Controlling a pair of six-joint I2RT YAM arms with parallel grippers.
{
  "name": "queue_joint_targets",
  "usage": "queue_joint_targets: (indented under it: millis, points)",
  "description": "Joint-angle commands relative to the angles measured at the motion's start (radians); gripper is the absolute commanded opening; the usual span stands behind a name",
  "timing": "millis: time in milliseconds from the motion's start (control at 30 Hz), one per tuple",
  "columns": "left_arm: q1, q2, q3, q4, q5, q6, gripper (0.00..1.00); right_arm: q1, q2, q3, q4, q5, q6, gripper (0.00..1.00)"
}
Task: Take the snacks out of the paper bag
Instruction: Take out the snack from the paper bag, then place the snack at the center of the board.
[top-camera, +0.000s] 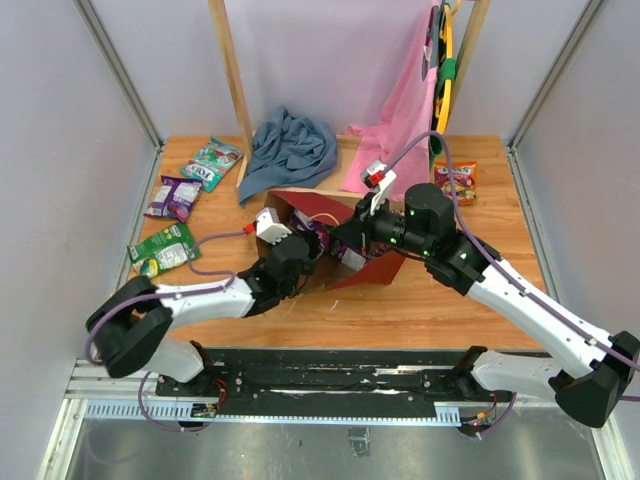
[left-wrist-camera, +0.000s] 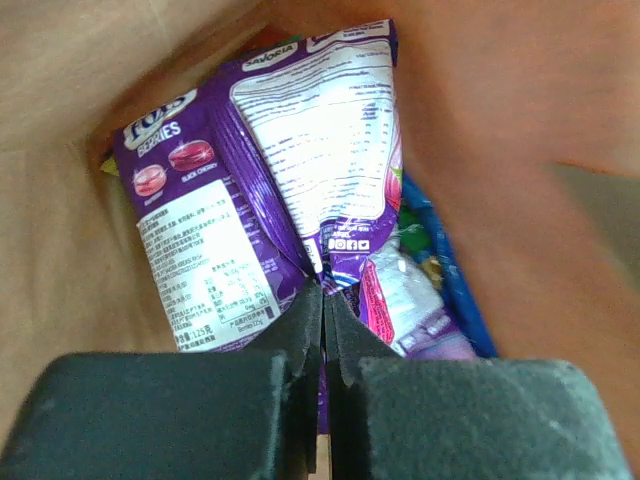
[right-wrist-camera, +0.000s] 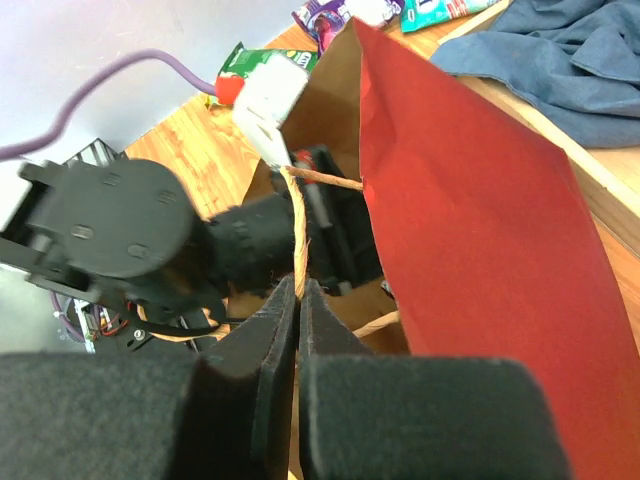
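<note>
Seen from above, the paper bag (top-camera: 378, 265) lies on its side in the middle of the surface (top-camera: 430, 305). The left hand (top-camera: 312, 243) is reaching into its mouth and the right hand (top-camera: 347, 243) is at its rim. A teal packet (top-camera: 213, 160) and a green packet (top-camera: 163, 248) lie well to the left. In the left wrist view, the fingers are pressed together on the edge of a purple packet (left-wrist-camera: 200, 230) inside the bag. In the right wrist view, the fingers pinch the bag's twine handle (right-wrist-camera: 297, 225).
</note>
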Motion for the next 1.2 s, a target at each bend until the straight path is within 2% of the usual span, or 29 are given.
queue_joint_targets:
  millis: [0,333,467,633,800,933,1033,1167]
  points:
    - [0.005,-0.173,-0.050,0.012,0.040,0.092,0.01,0.014,0.013,0.019,0.027,-0.009,-0.010,0.01]
    - [0.007,-0.584,-0.106,-0.199,0.136,0.255,0.01,0.013,0.040,0.028,0.040,-0.016,-0.010,0.01]
    - [0.006,-0.750,-0.099,-0.307,0.138,0.278,0.01,0.014,0.041,0.027,0.040,-0.015,-0.012,0.01]
    - [0.007,-0.916,-0.061,-0.358,0.206,0.362,0.01,0.014,0.046,0.030,0.047,-0.017,0.001,0.01]
    - [0.007,-1.019,0.019,-0.460,0.231,0.434,0.01,0.013,0.049,0.027,0.055,-0.023,0.018,0.01]
    - [0.007,-1.080,0.055,-0.514,0.122,0.505,0.01,0.013,0.045,0.015,0.062,-0.017,0.019,0.01]
    - [0.007,-1.051,0.116,-0.574,0.061,0.549,0.01,0.013,0.055,0.020,0.060,-0.023,0.015,0.01]
    - [0.007,-1.004,0.150,-0.553,0.051,0.601,0.01,0.015,0.077,0.038,0.064,-0.051,0.019,0.01]
